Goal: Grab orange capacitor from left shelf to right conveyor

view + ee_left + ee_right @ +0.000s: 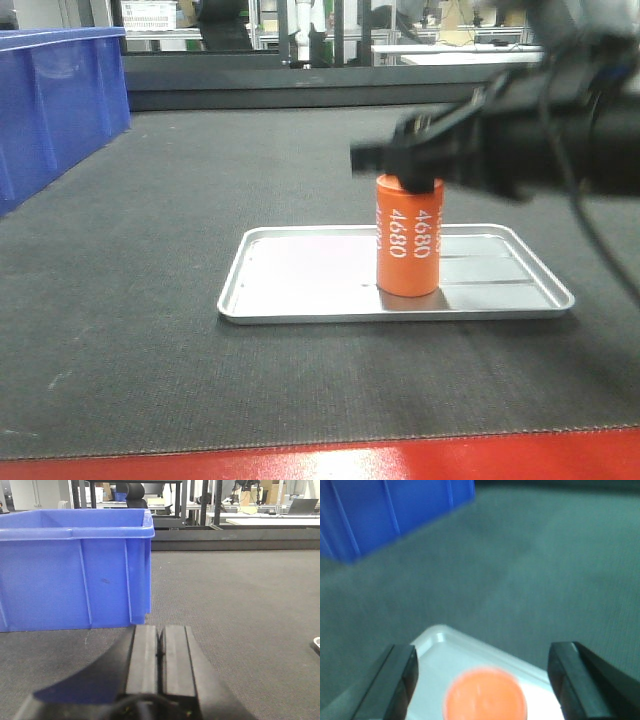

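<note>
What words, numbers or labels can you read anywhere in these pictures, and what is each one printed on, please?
"4680": white print, readable twice, running down the side of the orange capacitor in the front view.
A further print at its left edge curves out of sight and cannot be read.
Anything in the far background is too small to read.
Left and right wrist views: no readable text.

White "4680" printed twice, sideways, on orange capacitor [408, 240].
</note>
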{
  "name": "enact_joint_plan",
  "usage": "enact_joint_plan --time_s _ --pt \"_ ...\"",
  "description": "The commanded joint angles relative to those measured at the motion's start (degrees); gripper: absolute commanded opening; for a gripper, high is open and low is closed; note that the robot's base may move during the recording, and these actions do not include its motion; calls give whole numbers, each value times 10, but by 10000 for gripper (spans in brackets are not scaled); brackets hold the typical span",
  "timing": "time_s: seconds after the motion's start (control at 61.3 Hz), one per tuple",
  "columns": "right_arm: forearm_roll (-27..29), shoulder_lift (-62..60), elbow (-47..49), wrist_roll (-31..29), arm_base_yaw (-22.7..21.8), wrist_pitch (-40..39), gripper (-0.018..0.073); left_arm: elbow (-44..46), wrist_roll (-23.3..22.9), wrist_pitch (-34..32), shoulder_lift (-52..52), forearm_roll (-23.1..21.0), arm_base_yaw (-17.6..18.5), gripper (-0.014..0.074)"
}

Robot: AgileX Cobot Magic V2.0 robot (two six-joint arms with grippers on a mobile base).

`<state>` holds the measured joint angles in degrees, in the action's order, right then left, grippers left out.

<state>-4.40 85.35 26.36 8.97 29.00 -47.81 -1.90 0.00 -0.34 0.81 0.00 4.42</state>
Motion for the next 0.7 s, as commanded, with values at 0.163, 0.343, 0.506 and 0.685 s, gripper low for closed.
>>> enact_joint_plan --time_s 0.163,0.343,0.506,0.685 --pt "0 -165 16 -5 -3 42 624 4 0 -48 -6 -3 1 -105" --pt "0 -319 16 -5 -3 211 419 4 0 -48 -6 -3 1 -105" --pt "0 -444 16 -4 -2 399 48 4 0 -48 -6 -3 1 -105" --pt "0 -557 16 -4 -2 552 50 4 0 -48 -6 -3 1 -105"
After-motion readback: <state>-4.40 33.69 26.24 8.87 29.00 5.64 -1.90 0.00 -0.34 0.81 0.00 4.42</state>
